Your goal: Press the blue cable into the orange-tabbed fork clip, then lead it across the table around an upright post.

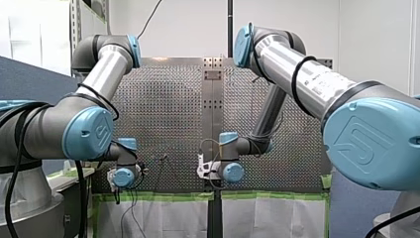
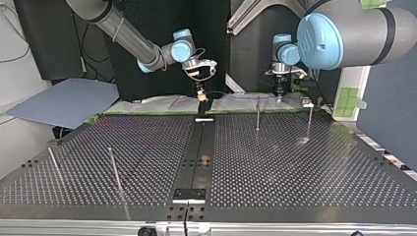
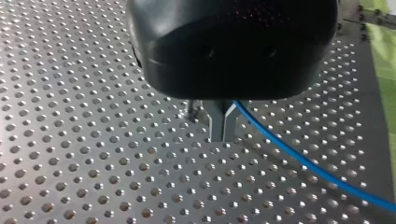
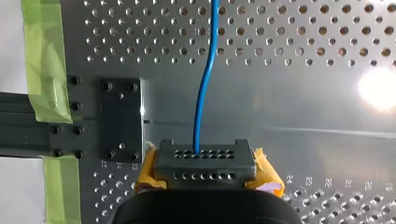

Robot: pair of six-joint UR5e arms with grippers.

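Jaws of my right gripper [image 4: 204, 155] clamp the blue cable [image 4: 201, 93], which leaves at twelve o'clock; my left gripper [image 3: 223, 134], jaws closed, pinches it, trailing toward four o'clock.

Top view: my right gripper [image 2: 199, 96] hangs over the table's [image 2: 295, 167] far edge at the middle seam, my left gripper [image 2: 279, 92] further to the view's right. Cable [image 2: 236, 93] spans between them. Far posts [image 2: 257, 114] stand just before my left gripper, near posts [image 2: 115, 169] at front left. Plate [image 2: 189, 195] sits front centre
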